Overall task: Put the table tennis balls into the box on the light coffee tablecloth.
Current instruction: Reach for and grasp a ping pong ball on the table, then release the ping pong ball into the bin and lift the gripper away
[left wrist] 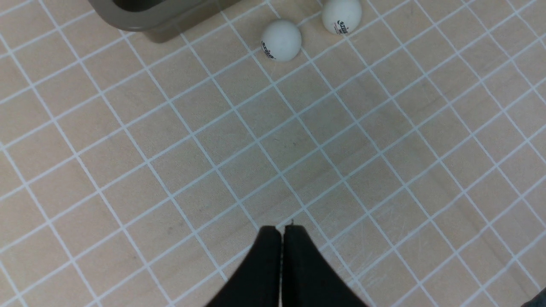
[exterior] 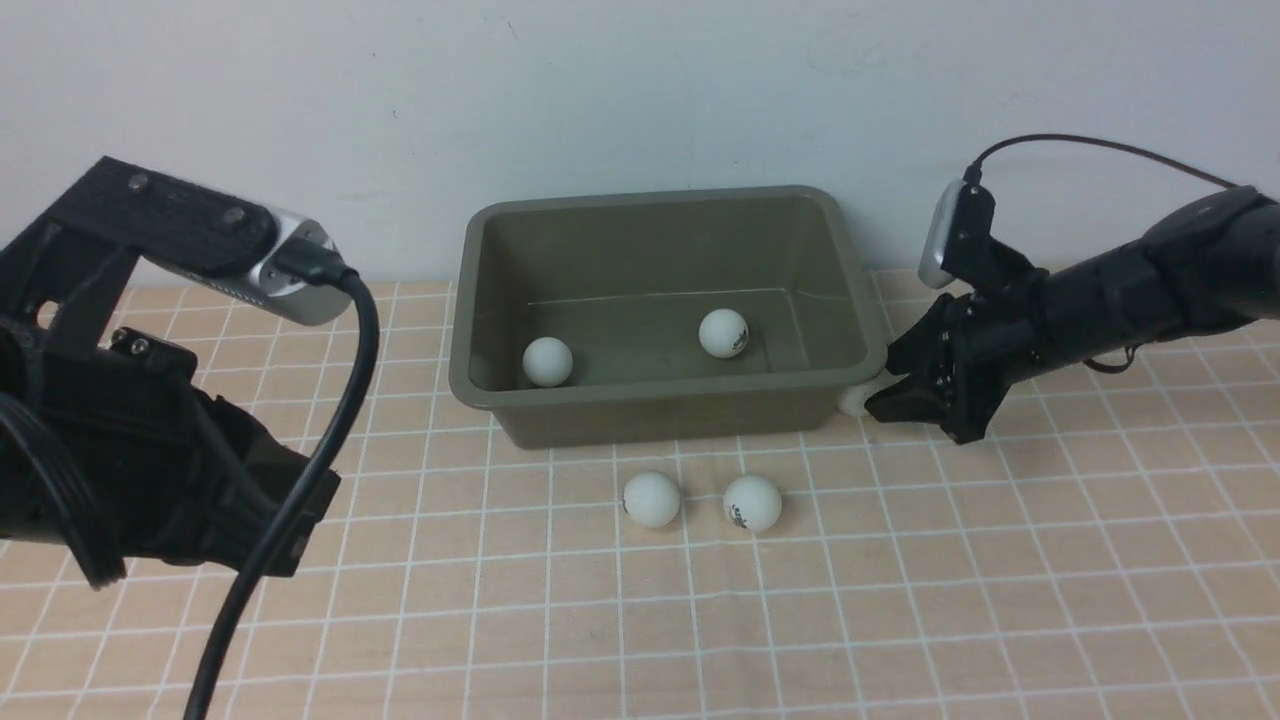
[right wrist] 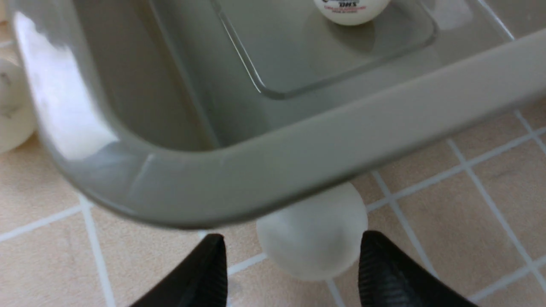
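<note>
Two of the table tennis balls lay inside the box [exterior: 640, 420], one [exterior: 548, 361] near its left front corner and one [exterior: 724, 333] right of centre with a dark logo. Two more sat side by side on the light coffee tablecloth [exterior: 900, 600] just in front of the box, the left one [exterior: 651, 499] and the right one [exterior: 752, 503] close together but apart. The fifth ball [exterior: 853, 400] was tucked under the flared rim at the box's right front corner. From the front only a sliver of it showed, and in the right wrist view its top was hidden by the rim.

The right hand [exterior: 880, 385] was spread wide, one finger on each side of that fifth ball. Whether either finger touched it could not be told.

The left hand [left wrist: 281, 232] hung over bare cloth well to the left of the box, its fingers pressed together with nothing between them. In the front view the arm's dark bulk and a thick black cable [exterior: 330, 440] hid the fingers.

The gridded cloth covered the whole visible worktop, and its far edge met a plain pale wall [exterior: 640, 80] right behind the box.
</note>
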Controlling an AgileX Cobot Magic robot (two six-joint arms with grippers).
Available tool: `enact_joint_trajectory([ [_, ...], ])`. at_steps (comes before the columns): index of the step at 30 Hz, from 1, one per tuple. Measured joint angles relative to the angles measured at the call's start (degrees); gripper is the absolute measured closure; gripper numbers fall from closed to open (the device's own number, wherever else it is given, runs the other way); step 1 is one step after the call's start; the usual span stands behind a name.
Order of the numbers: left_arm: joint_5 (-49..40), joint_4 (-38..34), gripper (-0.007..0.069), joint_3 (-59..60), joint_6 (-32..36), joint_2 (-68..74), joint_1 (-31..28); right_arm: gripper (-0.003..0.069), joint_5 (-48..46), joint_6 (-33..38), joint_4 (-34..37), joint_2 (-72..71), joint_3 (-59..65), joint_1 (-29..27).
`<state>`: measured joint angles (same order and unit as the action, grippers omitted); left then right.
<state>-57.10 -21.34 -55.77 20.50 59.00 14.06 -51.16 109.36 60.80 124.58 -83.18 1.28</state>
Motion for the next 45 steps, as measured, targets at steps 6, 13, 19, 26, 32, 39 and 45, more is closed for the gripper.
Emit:
enact_joint_trajectory([
  [6,0.0,0.0,0.0668,0.0,0.1,0.0,0.0,0.0277,6.0,1.3,0.2,0.1,-0.5,3.2],
  [13,-0.9,0.0,0.0668,0.0,0.2,0.0,0.0,0.0306,10.7,1.4,2.8,1.8,-0.9,4.4],
  [19,-0.9,0.0,0.0668,0.0,0.2,0.0,0.0,0.0311,12.1,-0.9,4.7,2.3,-1.2,4.5],
  [26,-1.3,0.0,0.0668,0.0,0.2,0.0,0.0,0.0312,18.7,-3.2,3.9,-2.4,-0.9,-0.1],
  [32,-1.6,0.0,0.0668,0.0,0.2,0.0,0.0,0.0312,14.0,-3.4,4.0,-8.2,-0.9,-4.5],
  [39,-0.8,0.0,0.0668,0.0,0.2,0.0,0.0,0.0312,-1.8,-2.4,10.3,-10.8,-0.9,0.1],
  [45,-0.3,0.0,0.0668,0.0,0.2,0.0,0.0,0.0312,2.9,-2.5,10.5,-10.8,-0.9,8.2],
])
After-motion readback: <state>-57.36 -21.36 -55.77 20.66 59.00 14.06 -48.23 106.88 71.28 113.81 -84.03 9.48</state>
